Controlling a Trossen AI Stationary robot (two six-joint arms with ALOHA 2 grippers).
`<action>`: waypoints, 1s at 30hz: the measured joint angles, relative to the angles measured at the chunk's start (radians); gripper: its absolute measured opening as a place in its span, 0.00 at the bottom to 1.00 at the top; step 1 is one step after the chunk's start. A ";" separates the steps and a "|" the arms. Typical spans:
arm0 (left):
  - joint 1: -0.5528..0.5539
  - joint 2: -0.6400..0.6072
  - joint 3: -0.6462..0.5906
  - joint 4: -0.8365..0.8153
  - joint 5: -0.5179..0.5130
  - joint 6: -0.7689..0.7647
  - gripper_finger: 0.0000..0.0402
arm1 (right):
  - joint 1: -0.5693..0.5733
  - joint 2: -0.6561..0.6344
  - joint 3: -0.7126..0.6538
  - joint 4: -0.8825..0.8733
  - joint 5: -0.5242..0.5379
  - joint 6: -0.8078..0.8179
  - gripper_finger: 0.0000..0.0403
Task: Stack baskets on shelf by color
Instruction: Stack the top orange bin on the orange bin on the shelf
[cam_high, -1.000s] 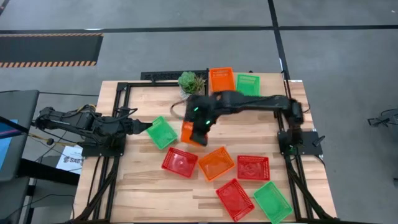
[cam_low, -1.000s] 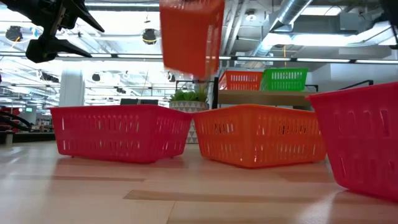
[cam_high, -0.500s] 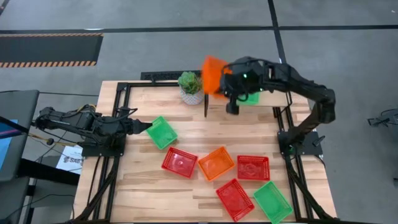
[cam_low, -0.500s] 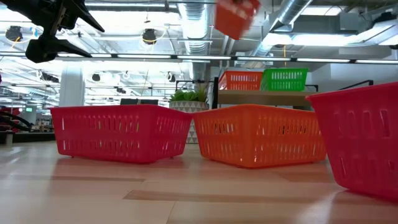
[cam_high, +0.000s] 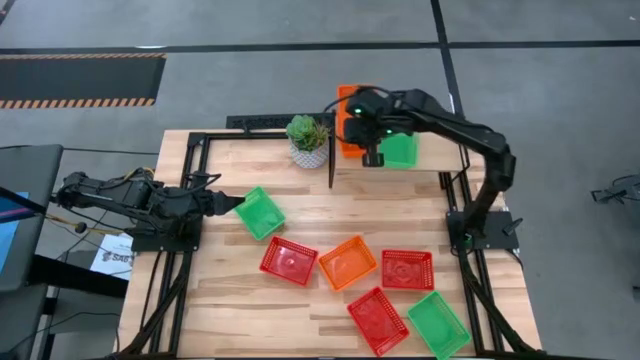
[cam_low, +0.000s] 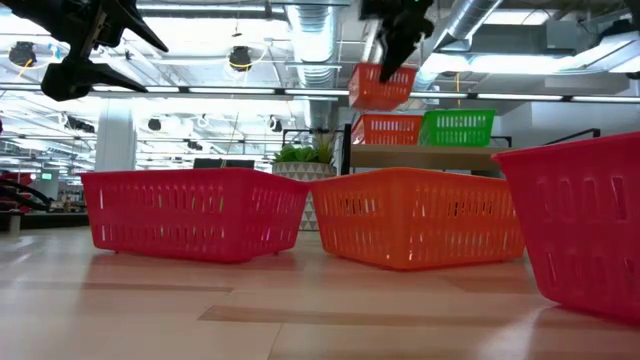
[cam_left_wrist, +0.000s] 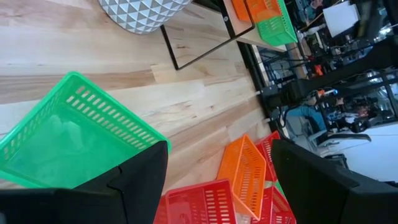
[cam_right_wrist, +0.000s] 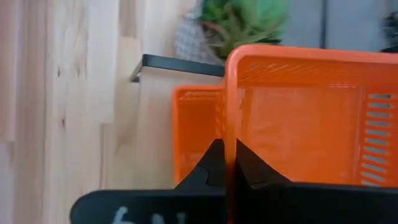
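Baskets are the job, and one orange basket (cam_low: 383, 86) hangs in the right claw (cam_right_wrist: 227, 163), pinched shut on its thin rim, directly above the orange basket already on the shelf (cam_low: 388, 129). A green basket on the shelf (cam_high: 399, 150) sits just beside that one, at the far right corner of the bench (cam_high: 230, 290).

These mesh baskets look light and thin-walled, probably a little springy, so a rim pinch on one wall seems enough to carry one, though it will likely swing and tilt. The held one hangs slightly askew in the low view, so it may need squaring before it nests.

The left claw (cam_left_wrist: 217, 180) waits at the left side of the bench with its fingers spread wide, holding nothing, just beside a loose green basket (cam_high: 260, 213).

Loose baskets lie toward the near side: a red one (cam_high: 289, 260), an orange one (cam_high: 348, 262), another red (cam_high: 407, 269), a third red (cam_high: 378, 320) and a green one (cam_high: 437, 324). The potted plant (cam_high: 308, 139) stands just beside the shelf (cam_low: 425, 157) and could be brushed on approach.
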 joint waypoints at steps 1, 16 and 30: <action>0.000 0.000 0.000 -0.001 0.000 0.000 0.68 | -0.003 0.014 0.000 -0.001 -0.011 0.001 0.03; 0.000 0.000 0.000 -0.017 -0.001 0.000 0.68 | -0.041 0.094 0.000 -0.078 -0.093 0.019 0.03; 0.000 0.000 0.000 -0.018 -0.001 0.002 0.68 | -0.056 0.094 0.000 -0.056 -0.156 0.079 0.04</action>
